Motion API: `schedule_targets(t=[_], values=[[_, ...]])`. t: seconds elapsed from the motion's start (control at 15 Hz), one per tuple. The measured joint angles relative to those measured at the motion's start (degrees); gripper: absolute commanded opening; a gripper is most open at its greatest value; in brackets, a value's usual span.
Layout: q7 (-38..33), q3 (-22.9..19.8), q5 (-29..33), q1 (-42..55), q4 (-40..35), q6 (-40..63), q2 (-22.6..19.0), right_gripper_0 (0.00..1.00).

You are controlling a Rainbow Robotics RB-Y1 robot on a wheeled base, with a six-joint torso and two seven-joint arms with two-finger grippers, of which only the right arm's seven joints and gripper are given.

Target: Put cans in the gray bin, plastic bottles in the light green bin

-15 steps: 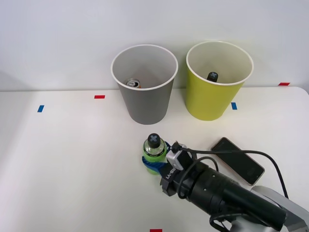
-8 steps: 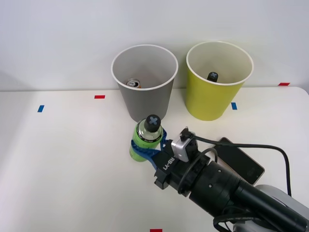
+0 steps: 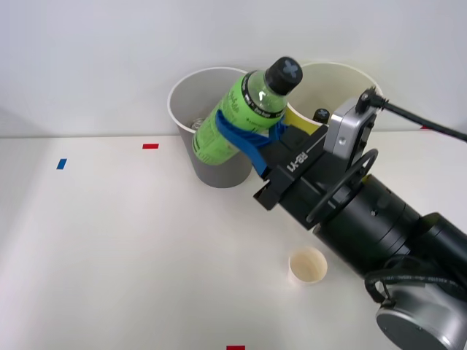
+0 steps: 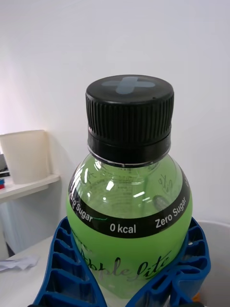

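Blue ribbed fingers of the right claw (image 3: pixel 244 138) are clamped round the middle of a bright green clear plastic bottle (image 3: pixel 239 113) with an X-marked black cap, held aloft, its long axis tilted — cap leaning toward the lime wastebasket (image 3: pixel 365 82), which lies just beyond and to the claw's right. The gray wastebasket (image 3: pixel 191 91) sits behind the bottle's base; its contents are largely hidden — but the lime one's black-capped bottle is in view.
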Motion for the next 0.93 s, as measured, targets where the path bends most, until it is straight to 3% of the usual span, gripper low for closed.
schedule_targets(t=[0.53, 0.67, 0.93], values=[[-2.3, -20.7, -2.5, -12.1, 1.8, 24.4, 2.2, 0.0], [-2.3, -22.3, -3.9, -15.0, 8.7, 23.7, 2.1, 0.0], [-1.9, -23.9, -0.5, -18.0, 17.3, 21.7, 1.1, 0.0]])
